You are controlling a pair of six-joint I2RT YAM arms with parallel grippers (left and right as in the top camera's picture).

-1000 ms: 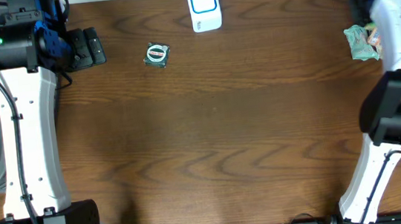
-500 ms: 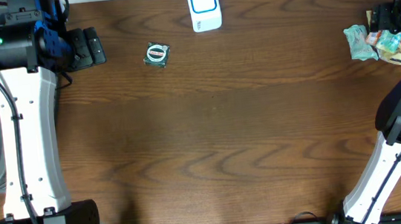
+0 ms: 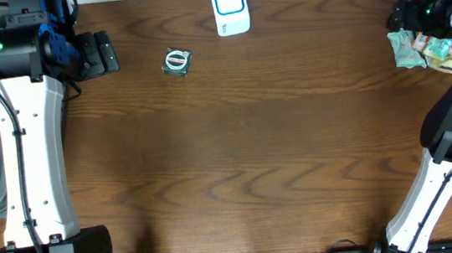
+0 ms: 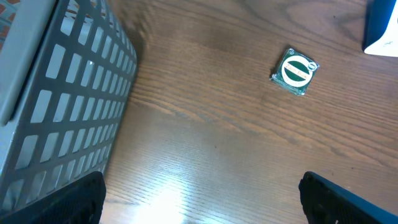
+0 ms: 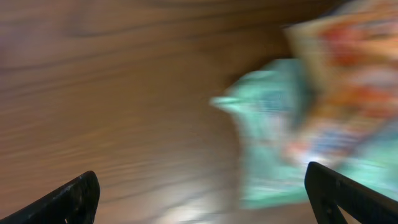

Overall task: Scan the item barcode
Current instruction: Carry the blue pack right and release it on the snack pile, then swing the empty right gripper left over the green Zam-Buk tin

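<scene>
A second earlier my right gripper had been pressed shut over the far right edge of the table. By this moment its fingers were spread wide with nothing between them. A colourful packet now lay in the open on the wood, touching the green packet that was already there. The gripper had drawn off toward the back edge, just beside the two of them.

My right wrist view was smeared with motion. Even so, I could make out the green packet and the colourful packet ahead of my parted fingertips, neither one held.

My left gripper was unchanged, spread and empty, near the grey basket. A small round-labelled packet sat on the table beyond it.

The scanner stood at the back middle of the table, well apart from the packet I had dropped. I judged that I was finished with that packet for now, though I could not tell whether its barcode had been read. The small round-labelled packet lay near the scanner and looked the likeliest thing to pick up next.
</scene>
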